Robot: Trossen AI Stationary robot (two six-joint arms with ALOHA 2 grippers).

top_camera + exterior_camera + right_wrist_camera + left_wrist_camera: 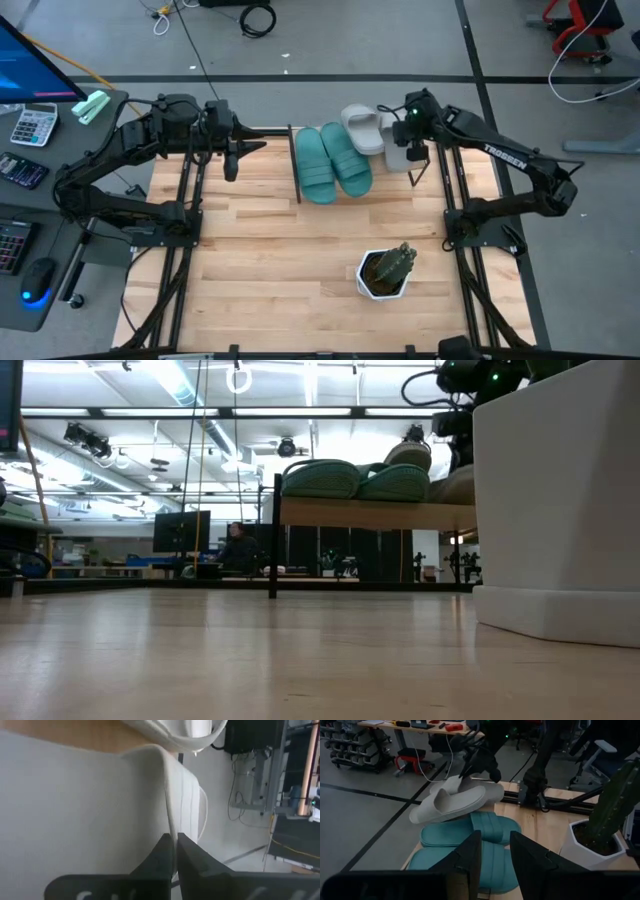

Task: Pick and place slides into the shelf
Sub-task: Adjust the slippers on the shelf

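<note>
A: Ceiling strip lights [180, 385] glare bright in the low view, and the counter [300, 650] foreground is soft.

B: Left wrist view's dim; right wrist view's washed out, blurred up close.

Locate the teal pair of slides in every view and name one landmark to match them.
High view: teal pair at top centre, on the shelf.
Low view: upper centre, on the shelf plank.
Left wrist view: lower centre, beyond the tool.
Right wrist view: not in it.
Shared landmark: white cactus planter.
</note>
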